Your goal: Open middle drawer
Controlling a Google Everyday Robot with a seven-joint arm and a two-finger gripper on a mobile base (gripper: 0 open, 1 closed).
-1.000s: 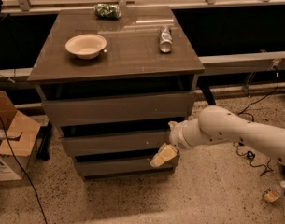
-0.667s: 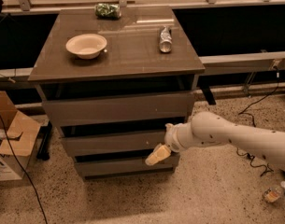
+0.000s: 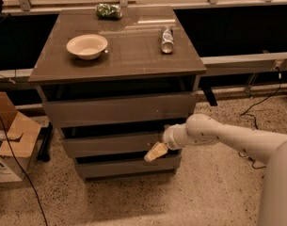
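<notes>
Saw gripper (image 3: pixel 155 152) at 4 o'clock edge of middle drawer (image 3: pixel 110 145); couldn't tell grip state. Judged drawer barely out; pull mostly remaining.

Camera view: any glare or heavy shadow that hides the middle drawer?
Camera view: glare sits on the cabinet top, in a pale streak behind the can. The gaps above the drawer fronts are black shadow, so the interiors cannot be read. The middle drawer has an evenly lit front, and the gripper shows pale at its lower right edge.
</notes>
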